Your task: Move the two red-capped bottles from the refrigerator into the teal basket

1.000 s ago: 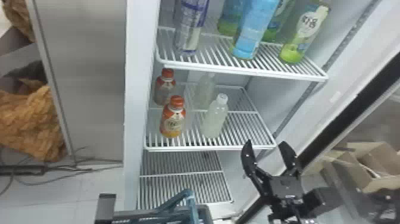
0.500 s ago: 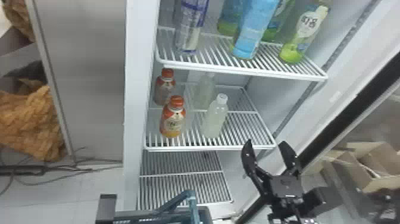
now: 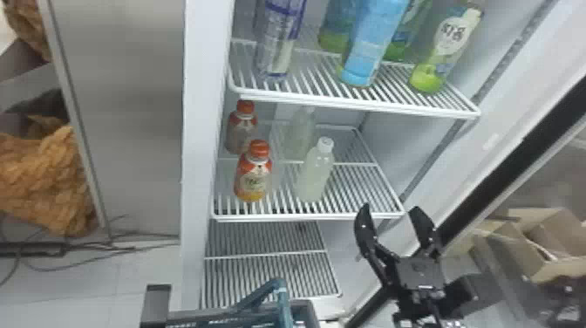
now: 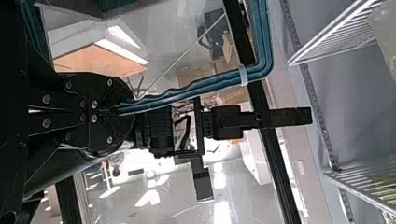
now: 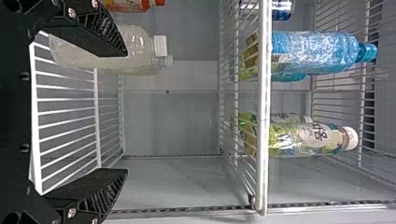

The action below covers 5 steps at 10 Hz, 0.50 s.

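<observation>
"Red-capped bottles (image 3: 253, 183) still in the refrigerator (image 3: 196, 152)?"

"Both, upright on the middle wire shelf (image 3: 362, 215), toward its left side. Farther left, outside, there's crumpled orange-brown material (image 3: 43, 183), then a grey panel (image 3: 117, 100) with cables (image 3: 87, 247) near its foot."

"And the basket?"

"Teal basket (image 3: 306, 310) at the bottom of the head view, in front of the lowest wire shelf (image 3: 266, 254). In the left wrist view, the left gripper (image 4: 126, 109) has its fingers together, holding nothing."

"How do the two bottles stand?"

"One behind the other: the rear red-capped bottle (image 3: 240, 133) slightly to the left, the front one nearer the shelf edge. Just right of them come two cloudy white-capped bottles (image 3: 313, 179), again one front, one back."

"What about the shelf above?"

"Left to right along the upper wire shelf (image 3: 349, 103): a clear bottle with a blue-purple label (image 3: 279, 43), a light-blue bottle (image 3: 370, 48), and a green-bottomed bottle with a white label (image 3: 451, 39); more bottles stand behind."

"Right gripper (image 3: 391, 207)?"

"Right of the white-capped pair in the head view, fingers spread wide, nothing clamped. Farther right, open cardboard boxes (image 3: 553, 235)."
</observation>
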Each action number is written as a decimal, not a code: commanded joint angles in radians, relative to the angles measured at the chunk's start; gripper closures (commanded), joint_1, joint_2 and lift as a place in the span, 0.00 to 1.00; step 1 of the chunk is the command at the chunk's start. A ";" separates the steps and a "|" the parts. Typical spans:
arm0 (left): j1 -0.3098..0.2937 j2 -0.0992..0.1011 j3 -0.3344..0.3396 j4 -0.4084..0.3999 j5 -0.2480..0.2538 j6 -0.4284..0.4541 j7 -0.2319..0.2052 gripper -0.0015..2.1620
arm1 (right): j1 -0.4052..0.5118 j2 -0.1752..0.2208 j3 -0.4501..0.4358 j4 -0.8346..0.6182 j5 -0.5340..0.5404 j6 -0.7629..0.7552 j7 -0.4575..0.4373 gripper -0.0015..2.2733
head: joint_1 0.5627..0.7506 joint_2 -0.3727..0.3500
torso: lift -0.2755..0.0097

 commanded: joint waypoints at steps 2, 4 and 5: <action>-0.002 0.000 0.000 0.000 0.004 0.010 0.000 0.53 | -0.007 0.000 0.004 0.029 0.003 -0.055 0.000 0.06 | 0.70 0.03 | 0.17; -0.002 0.000 0.002 0.000 0.006 0.010 0.000 0.53 | -0.017 0.000 0.004 0.051 0.003 -0.080 0.003 0.06 | 0.70 0.03 | 0.17; -0.002 0.000 0.004 0.000 0.006 0.010 0.000 0.53 | -0.017 0.000 0.004 0.053 0.001 -0.080 0.003 0.06 | 0.70 0.03 | 0.17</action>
